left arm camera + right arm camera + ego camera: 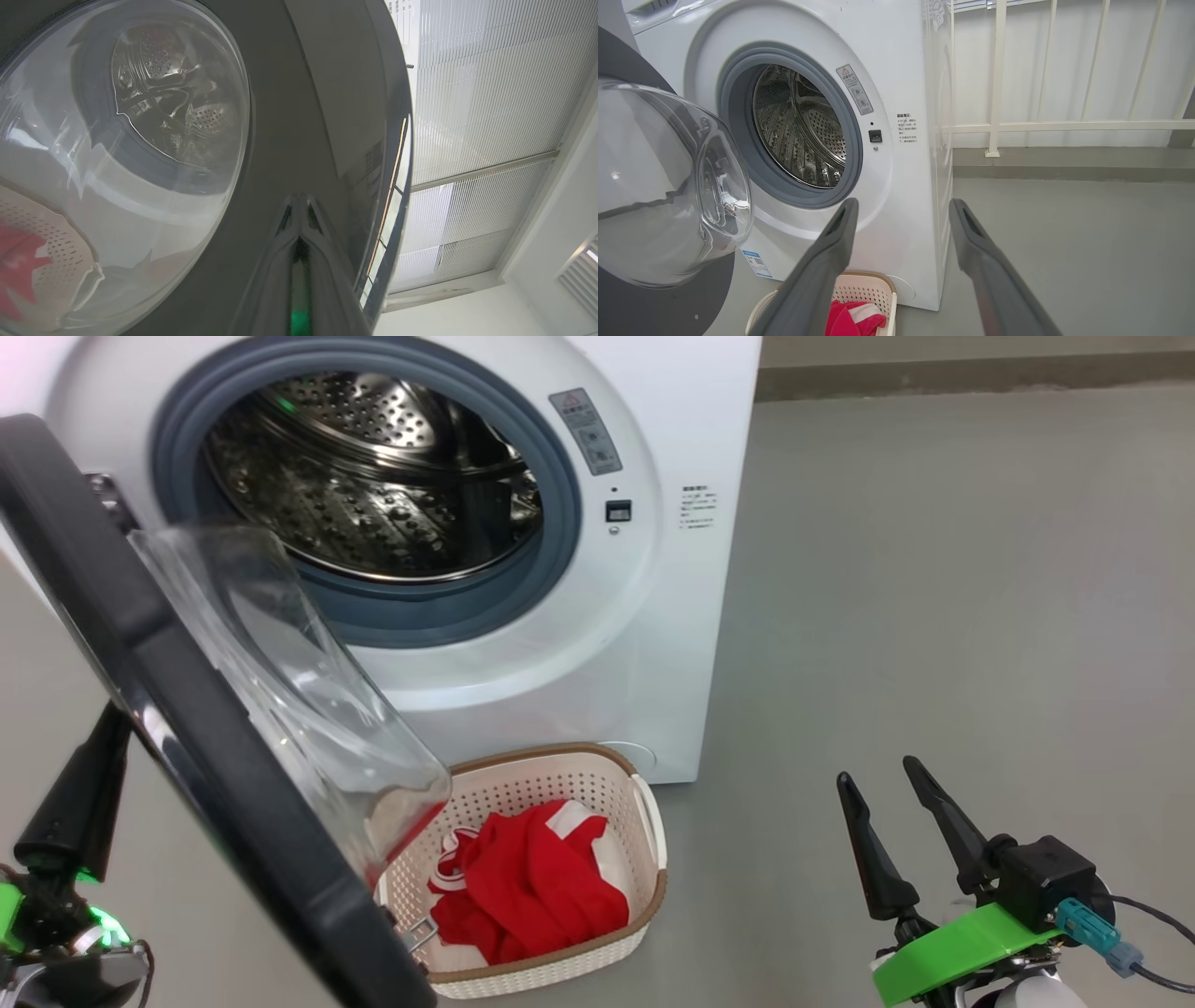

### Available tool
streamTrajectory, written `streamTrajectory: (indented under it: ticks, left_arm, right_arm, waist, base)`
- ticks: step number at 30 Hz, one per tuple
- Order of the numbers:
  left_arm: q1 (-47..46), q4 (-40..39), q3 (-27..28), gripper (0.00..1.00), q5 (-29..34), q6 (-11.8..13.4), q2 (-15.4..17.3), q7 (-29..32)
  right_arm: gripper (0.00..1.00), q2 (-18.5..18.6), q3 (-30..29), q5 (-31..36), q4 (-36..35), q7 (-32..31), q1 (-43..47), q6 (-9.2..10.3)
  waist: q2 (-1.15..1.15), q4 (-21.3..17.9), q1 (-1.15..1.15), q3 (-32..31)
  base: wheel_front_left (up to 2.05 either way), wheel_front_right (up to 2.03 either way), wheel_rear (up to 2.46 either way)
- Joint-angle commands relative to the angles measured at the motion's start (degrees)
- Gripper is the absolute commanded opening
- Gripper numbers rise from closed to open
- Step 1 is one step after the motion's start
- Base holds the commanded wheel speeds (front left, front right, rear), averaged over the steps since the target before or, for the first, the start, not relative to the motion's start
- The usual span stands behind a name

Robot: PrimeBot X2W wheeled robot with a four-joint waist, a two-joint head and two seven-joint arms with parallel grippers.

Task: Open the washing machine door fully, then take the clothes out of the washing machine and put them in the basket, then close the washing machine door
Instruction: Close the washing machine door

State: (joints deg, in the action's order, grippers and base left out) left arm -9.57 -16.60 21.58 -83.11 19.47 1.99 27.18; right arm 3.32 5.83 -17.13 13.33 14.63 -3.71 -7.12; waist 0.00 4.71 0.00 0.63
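- Holds left end effector [299, 210] clenched just behind the open washing machine door [154, 663].
- Holds right end effector [878, 772] released, empty, right of the basket [560, 758].
- Finds red clothes [532, 877] inside basket, before washing machine [672, 476].

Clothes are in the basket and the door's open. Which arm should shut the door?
Probably left. The left tool, shut, sits just behind the black rim of the washing machine door, placed to push it; the right tool stands open far off to the side.
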Motion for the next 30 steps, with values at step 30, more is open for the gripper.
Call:
streamTrajectory:
  ticks: [30]
  left_arm:
    - [-11.07,8.90,-8.19,0.00,-2.15,-6.01,0.89,-13.40]
  right_arm:
    - [1.00,0.89,1.58,0.69,-1.94,0.37,-3.95,-0.36]
  waist:
    - [0.00,-11.16,0.00,5.69]
  base:
    - [0.00,0.00,0.00]
